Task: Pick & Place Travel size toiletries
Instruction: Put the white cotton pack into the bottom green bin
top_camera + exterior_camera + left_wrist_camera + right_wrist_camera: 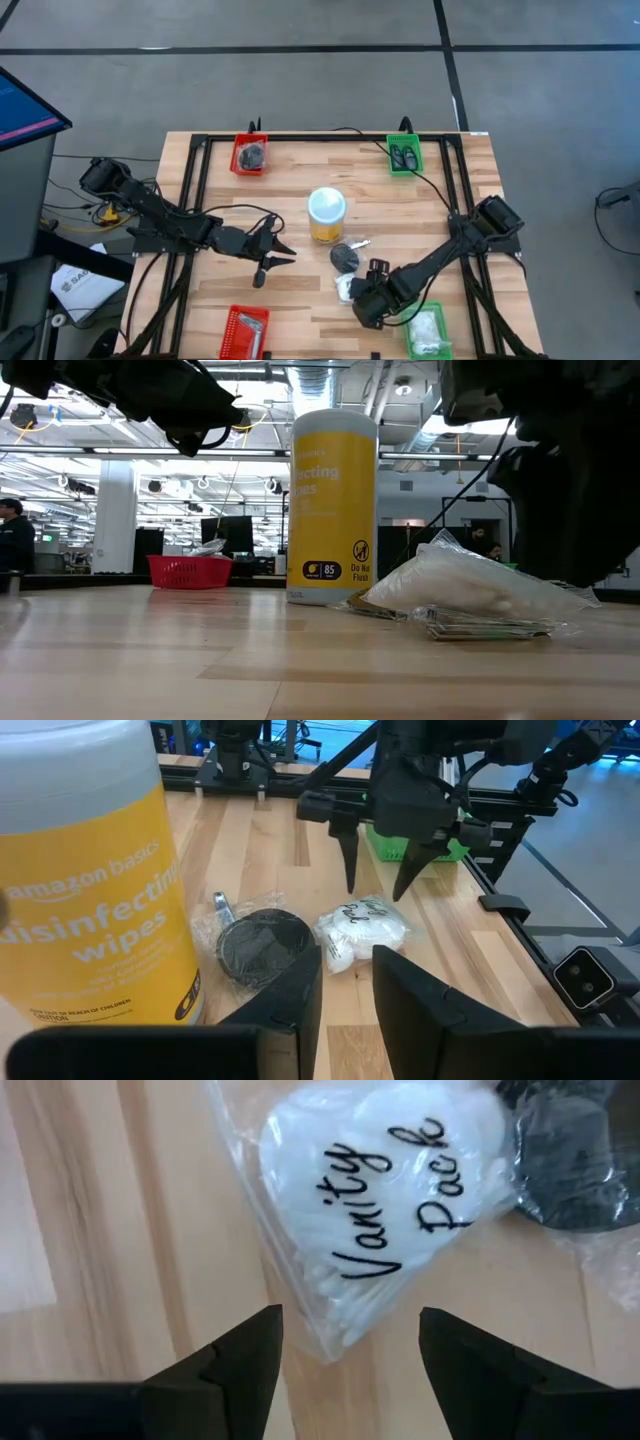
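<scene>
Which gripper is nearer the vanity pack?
Right. The right gripper hangs just above the vanity pack, jaws open. The left gripper waits farther off, left of the wipes jar.

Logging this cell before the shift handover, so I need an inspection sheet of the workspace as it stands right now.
Surface: pale wooden table, black frame.
Job's things: clear "Vanity Pack" packet with white contents and black round bagged piece lie mid-table; more packets in near green tray.
Clutter: yellow wipes canister with pale lid; red trays; far green tray.
Grippers: right gripper open above the packet; left gripper waits beside the canister.
Cables: black cable across table.
Surroundings: person far off.
</scene>
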